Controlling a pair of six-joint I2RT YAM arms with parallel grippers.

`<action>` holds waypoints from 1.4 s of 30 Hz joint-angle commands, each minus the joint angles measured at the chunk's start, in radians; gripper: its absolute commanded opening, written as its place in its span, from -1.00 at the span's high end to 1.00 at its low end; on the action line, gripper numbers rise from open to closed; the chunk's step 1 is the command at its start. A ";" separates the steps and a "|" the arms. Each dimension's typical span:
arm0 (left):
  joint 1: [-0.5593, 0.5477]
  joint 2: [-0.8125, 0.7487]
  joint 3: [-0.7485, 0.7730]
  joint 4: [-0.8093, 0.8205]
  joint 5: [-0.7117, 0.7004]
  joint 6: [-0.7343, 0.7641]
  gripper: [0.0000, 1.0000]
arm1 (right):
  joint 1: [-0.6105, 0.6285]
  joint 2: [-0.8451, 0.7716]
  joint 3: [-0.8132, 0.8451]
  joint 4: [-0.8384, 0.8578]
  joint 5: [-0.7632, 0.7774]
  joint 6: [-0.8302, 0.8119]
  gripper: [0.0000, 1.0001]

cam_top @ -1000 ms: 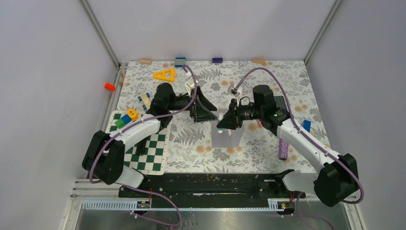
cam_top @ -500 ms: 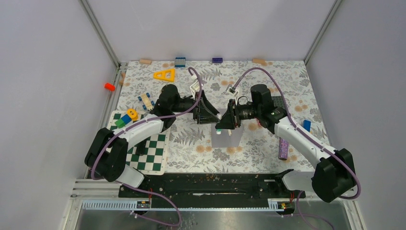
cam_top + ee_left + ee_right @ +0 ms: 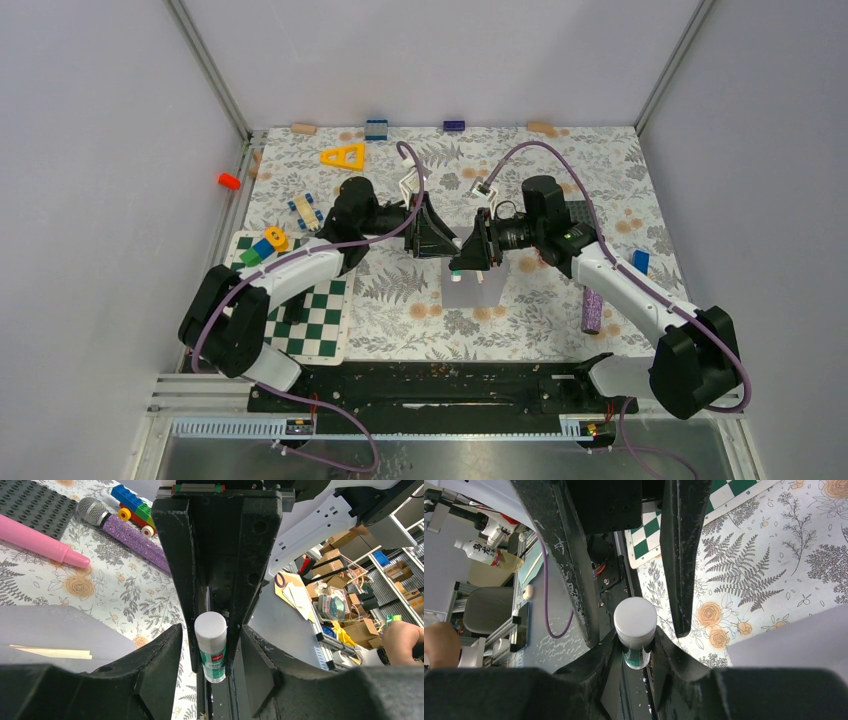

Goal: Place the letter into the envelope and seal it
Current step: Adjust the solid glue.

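Floral-print tabletop (image 3: 400,295) holds the envelope (image 3: 472,293) between grey walls (image 3: 430,60).

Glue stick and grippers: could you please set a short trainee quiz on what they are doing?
1. True or false: the left gripper has its jaws shut on the glue stick.
2. In the top view, what lies nearest the glue stick? A the envelope; B the chessboard; C the yellow triangle.
3. Fill in: the glue stick's cap is coloured ___.
Key: 1 false, the right gripper holds it; 2 A; 3 white.
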 commanded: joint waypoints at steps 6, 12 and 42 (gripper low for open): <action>0.002 0.046 0.011 0.194 0.031 -0.142 0.09 | 0.005 -0.024 0.009 0.037 -0.051 -0.045 0.68; 0.003 0.054 0.005 0.228 0.031 -0.166 0.21 | 0.005 -0.021 0.001 0.036 -0.051 -0.068 0.67; 0.016 0.045 -0.014 0.215 0.013 -0.139 0.63 | 0.005 -0.011 0.011 0.043 -0.051 -0.017 0.55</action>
